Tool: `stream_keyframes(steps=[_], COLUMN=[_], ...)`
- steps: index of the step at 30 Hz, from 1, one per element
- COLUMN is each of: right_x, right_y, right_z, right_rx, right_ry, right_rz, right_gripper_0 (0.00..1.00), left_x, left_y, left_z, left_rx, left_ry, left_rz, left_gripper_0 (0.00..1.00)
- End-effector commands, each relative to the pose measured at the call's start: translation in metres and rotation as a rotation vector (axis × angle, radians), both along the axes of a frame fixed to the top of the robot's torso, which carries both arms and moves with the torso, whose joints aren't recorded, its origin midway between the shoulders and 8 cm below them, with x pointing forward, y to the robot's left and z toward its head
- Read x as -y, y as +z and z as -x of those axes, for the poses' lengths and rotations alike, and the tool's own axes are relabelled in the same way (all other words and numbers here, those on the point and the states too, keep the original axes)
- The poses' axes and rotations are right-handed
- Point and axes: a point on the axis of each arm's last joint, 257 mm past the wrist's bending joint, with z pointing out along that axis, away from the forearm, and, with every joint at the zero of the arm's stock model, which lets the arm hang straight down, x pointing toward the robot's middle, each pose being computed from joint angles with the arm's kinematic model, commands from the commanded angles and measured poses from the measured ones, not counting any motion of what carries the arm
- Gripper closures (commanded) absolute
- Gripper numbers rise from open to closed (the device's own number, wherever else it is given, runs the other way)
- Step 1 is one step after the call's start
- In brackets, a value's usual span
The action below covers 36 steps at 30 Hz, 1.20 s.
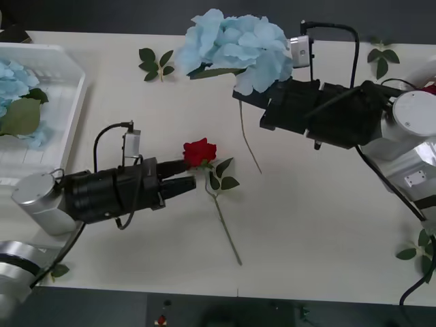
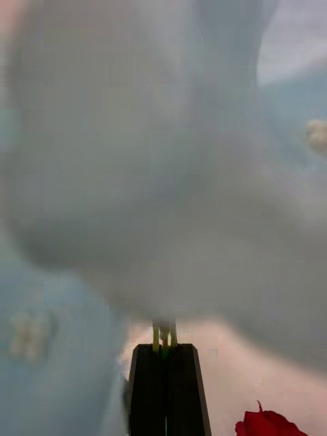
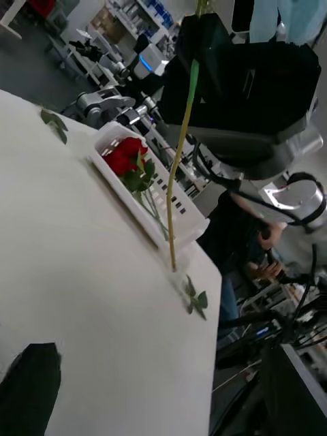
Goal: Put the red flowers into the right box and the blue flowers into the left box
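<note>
My right gripper point(image 1: 244, 97) is shut on the stem of a blue flower point(image 1: 235, 44), held above the far middle of the table with its thin stem point(image 1: 251, 146) hanging down. In the right wrist view the black fingers point(image 2: 163, 381) pinch the green stem under the pale blue bloom point(image 2: 136, 170). A red flower point(image 1: 199, 151) lies on the table at the centre. My left gripper point(image 1: 185, 176) stands open well above the table, higher than its bloom. The left box point(image 1: 75, 102) holds blue flowers point(image 1: 10, 85). The right box point(image 3: 146, 197) holds red flowers point(image 3: 126, 155).
Flowerless leaf sprigs lie at the far edge point(image 1: 157, 65), the far right point(image 1: 381, 58), the near right point(image 1: 419, 248) and the near left point(image 1: 58, 270). The table's front edge runs close below the left arm.
</note>
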Motion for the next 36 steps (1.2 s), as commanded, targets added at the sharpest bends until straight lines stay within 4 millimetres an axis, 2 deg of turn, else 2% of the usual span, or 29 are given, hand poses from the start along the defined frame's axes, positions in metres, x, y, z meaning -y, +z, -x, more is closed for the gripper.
stream_keyframes(steps=[1, 7, 21, 24, 28, 33, 34, 35, 36], right_x=[-0.02, -0.026, -0.032, -0.033, -0.034, -0.036, -0.035, -0.036, -0.036], right_y=[0.036, 0.036, 0.035, 0.035, 0.035, 0.031, 0.03, 0.03, 0.029], right_z=[0.011, 0.017, 0.025, 0.026, 0.028, 0.037, 0.037, 0.038, 0.039], right_rx=[0.077, 0.085, 0.086, 0.085, 0.088, 0.079, 0.078, 0.077, 0.075], right_ry=[0.039, 0.063, 0.097, 0.102, 0.113, 0.15, 0.15, 0.156, 0.157], right_rz=[-0.044, -0.041, -0.037, -0.035, -0.031, -0.013, -0.013, -0.01, -0.01], right_gripper_0=[1.0, 1.0, 1.0, 1.0, 1.0, 1.0, 1.0, 1.0, 1.0], left_x=[0.019, 0.05, 0.089, 0.095, 0.102, 0.111, 0.112, 0.112, 0.113], left_y=[0.019, 0.022, 0.054, 0.06, 0.066, 0.076, 0.077, 0.077, 0.078], left_z=[-0.003, -0.005, -0.007, -0.013, -0.022, -0.037, -0.039, -0.041, -0.042], left_rx=[-0.044, -0.12, -0.107, -0.099, -0.092, -0.08, -0.081, -0.081, -0.081], left_ry=[0.027, 0.069, 0.114, 0.125, 0.151, 0.192, 0.197, 0.207, 0.212], left_rz=[0.086, 0.145, 0.182, 0.182, 0.18, 0.176, 0.177, 0.177, 0.177], left_gripper_0=[0.15, 0.15, 0.16, 0.22, 0.38, 0.47, 0.53, 0.72, 0.86])
